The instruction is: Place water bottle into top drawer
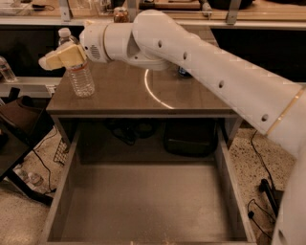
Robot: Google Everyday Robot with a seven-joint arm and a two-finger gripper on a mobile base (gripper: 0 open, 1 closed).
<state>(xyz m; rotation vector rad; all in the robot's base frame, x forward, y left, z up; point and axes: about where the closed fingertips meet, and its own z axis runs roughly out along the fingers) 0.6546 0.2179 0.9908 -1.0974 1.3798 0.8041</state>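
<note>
The water bottle [81,76], clear and ribbed with a white cap, stands upright on the left front corner of the brown table [124,93]. My gripper [60,56], with tan ends, is at the bottle's upper part, overlapping its neck and shoulder from the right. The white arm reaches in from the right across the table. The top drawer [143,201] is pulled out below the table's front edge, wide and shallow, with a dark bag and cables at its back.
The blue soda can [183,72] is nearly hidden behind my arm at the back of the table. An amber jar [120,14] stands on the shelf behind. A dark bag [189,136] and cables lie at the back of the drawer. A black stand is at the left.
</note>
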